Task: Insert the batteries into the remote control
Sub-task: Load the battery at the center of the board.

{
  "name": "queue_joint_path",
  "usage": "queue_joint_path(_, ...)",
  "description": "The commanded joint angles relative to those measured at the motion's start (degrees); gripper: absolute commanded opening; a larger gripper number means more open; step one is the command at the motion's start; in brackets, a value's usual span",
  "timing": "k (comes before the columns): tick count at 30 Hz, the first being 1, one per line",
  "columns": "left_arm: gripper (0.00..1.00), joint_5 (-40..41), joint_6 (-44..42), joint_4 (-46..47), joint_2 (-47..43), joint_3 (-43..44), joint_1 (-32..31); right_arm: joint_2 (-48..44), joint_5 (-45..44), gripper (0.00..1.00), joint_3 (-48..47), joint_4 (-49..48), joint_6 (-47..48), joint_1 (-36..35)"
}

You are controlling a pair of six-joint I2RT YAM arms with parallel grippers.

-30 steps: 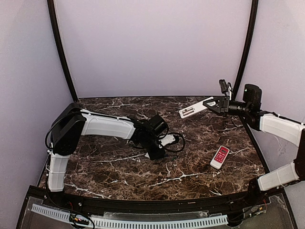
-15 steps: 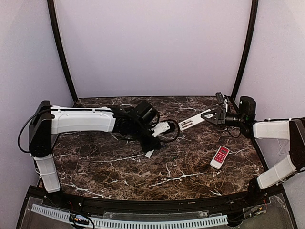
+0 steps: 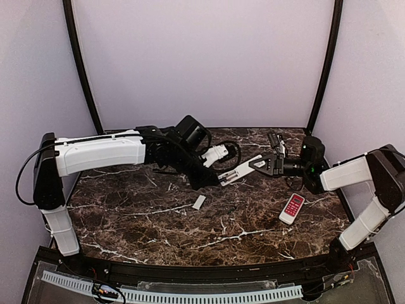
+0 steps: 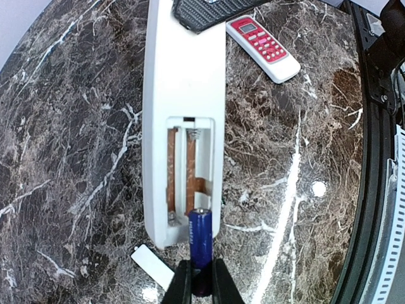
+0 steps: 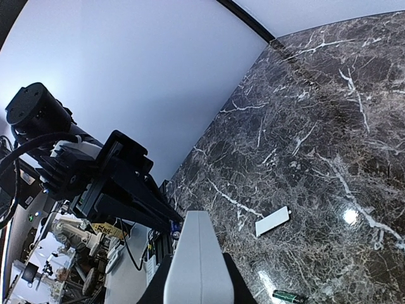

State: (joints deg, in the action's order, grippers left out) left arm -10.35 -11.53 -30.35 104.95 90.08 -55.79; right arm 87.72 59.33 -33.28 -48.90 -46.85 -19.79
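Red-and-white remote (image 3: pixel 292 208) and white cover (image 3: pixel 199 202) on marble table (image 3: pixel 158 234).

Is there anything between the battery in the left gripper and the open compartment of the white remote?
Nothing visible. The battery, held by the left gripper, is already at the end of the remote control's open compartment; the cover lies aside.

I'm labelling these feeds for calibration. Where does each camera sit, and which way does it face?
Top external: above and behind the bases, looking down on the table; left arm and right arm both show.
Left wrist: looks past its own fingers, pinching a battery, at the open bay of the remote control.
Right wrist: looks along the gripped remote control toward the left arm.
Shared: all three show the white cover.
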Motion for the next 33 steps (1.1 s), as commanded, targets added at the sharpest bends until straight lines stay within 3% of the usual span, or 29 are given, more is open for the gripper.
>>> queue_joint_path(1,0.01,0.84,0.57,-3.3,0.96,1.83,-0.28,2.62,-3.51,0.0,0.25,-5.15,-2.62,-2.4)
queue_joint_path(23,0.0,5.03,-0.55,-7.41,4.46,4.76,-0.58,5.63,-8.21,0.0,-0.56,-5.38,-4.42,-6.22)
queue_joint_path(33,0.01,5.62,-0.72,-8.29,6.23,6.2,-1.16,7.66,-7.52,0.0,0.27,-11.66,-7.43,-7.06)
